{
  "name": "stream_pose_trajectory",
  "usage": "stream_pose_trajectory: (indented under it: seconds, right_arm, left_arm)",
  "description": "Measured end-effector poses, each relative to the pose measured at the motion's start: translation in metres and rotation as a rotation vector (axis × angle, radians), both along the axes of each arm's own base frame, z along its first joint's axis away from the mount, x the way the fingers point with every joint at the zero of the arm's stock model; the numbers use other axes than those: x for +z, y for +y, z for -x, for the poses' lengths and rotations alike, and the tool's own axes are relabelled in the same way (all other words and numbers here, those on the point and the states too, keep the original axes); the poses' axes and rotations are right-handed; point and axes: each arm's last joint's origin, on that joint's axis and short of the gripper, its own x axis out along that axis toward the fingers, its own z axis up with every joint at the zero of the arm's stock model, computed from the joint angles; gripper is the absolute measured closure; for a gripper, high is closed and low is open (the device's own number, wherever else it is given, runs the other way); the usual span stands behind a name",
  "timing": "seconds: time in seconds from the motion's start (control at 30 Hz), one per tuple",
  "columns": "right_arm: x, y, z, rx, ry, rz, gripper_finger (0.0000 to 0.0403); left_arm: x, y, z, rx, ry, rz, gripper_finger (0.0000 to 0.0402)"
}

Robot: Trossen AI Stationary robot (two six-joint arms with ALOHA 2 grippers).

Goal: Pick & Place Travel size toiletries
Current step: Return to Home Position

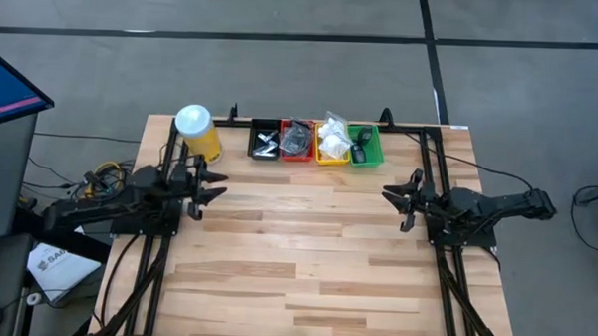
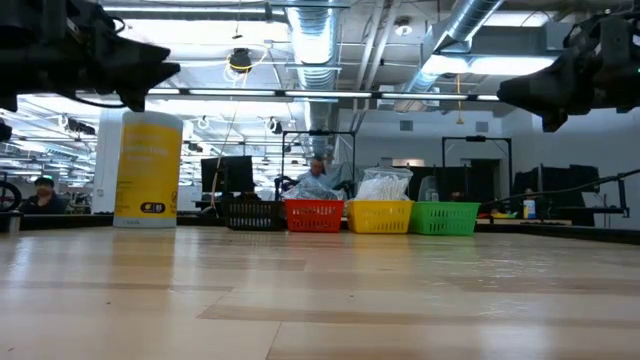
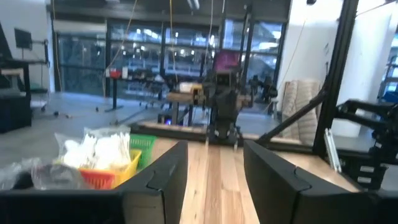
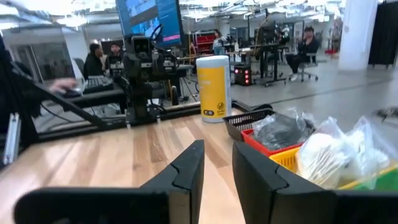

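Observation:
The travel size toiletries lie in a row of small trays at the table's far edge: thin silver tubes in the black tray [image 1: 265, 140], dark items in a clear bag in the red tray [image 1: 297, 140], white sachets [image 1: 332, 139] in the yellow tray, black pieces in the green tray [image 1: 365, 145]. My left gripper [image 1: 217, 186] hovers open over the table's left side, raised above the wood. My right gripper [image 1: 393, 195] hovers mostly shut over the right side, also raised. Both point toward the table's middle and hold nothing.
A tall yellow canister with a white lid [image 1: 197, 131] stands at the far left, just beyond my left gripper. The bare wooden table top [image 1: 306, 258] stretches between and in front of the arms. People sit in the room beyond the table [image 4: 306, 38].

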Motion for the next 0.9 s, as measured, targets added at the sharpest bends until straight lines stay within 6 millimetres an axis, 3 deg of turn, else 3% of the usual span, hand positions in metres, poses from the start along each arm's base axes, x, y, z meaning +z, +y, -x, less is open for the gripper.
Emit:
stream_pose_trajectory:
  seconds: [0.9]
  right_arm:
    - [0.0,0.0,0.0,0.003,-0.014,-0.049,0.0327]
  left_arm:
    - [-0.021,0.004,-0.016,0.001,0.222,0.06,0.0254]
